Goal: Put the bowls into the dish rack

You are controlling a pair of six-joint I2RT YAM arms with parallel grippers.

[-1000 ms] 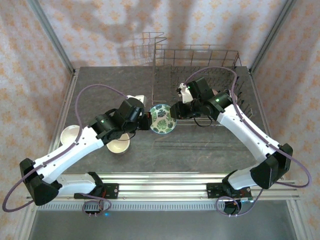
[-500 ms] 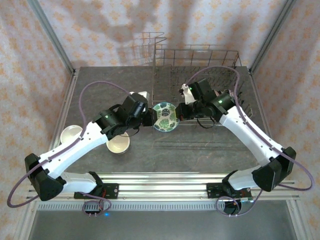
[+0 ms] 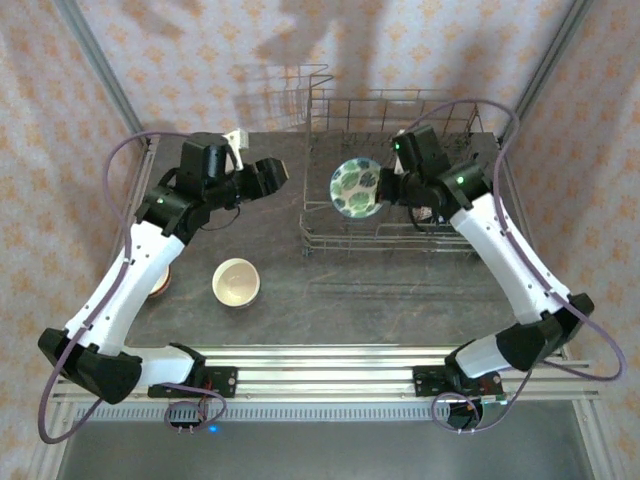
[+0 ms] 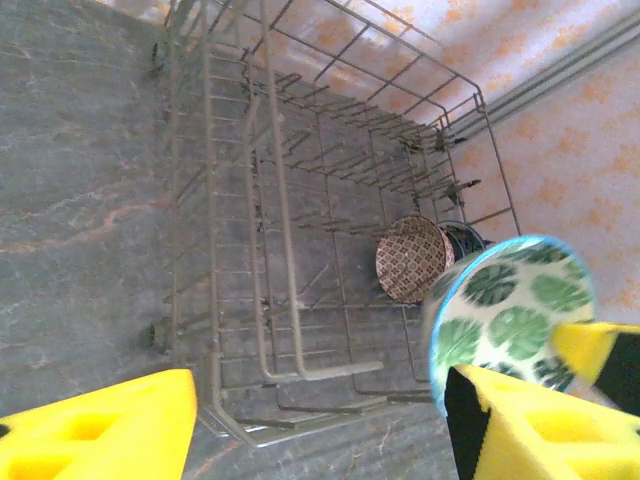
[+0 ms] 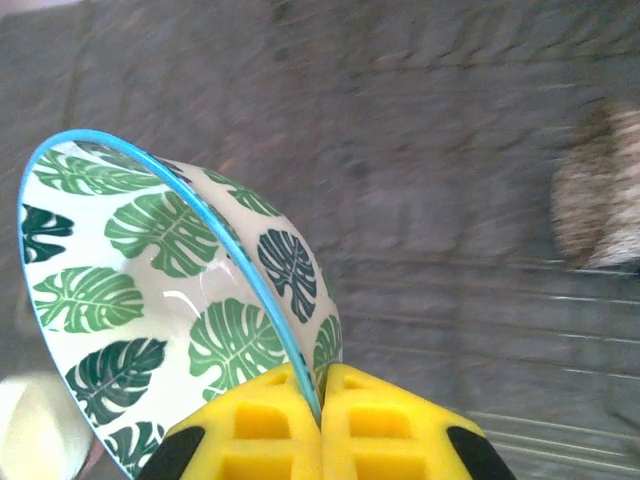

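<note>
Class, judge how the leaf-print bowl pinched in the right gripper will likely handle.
Probably rigid and fragile: the leaf-print bowl looks like glazed ceramic. Likely slippery, since the right gripper pinches only its thin glossy rim. Being round, it may roll if released.

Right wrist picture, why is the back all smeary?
Right wrist view: the leaf bowl is crisp, the table and the patterned bowl behind it smeared, probably motion blur. Left wrist view: the dish rack looks sharp, the leaf bowl's rim soft.
</note>
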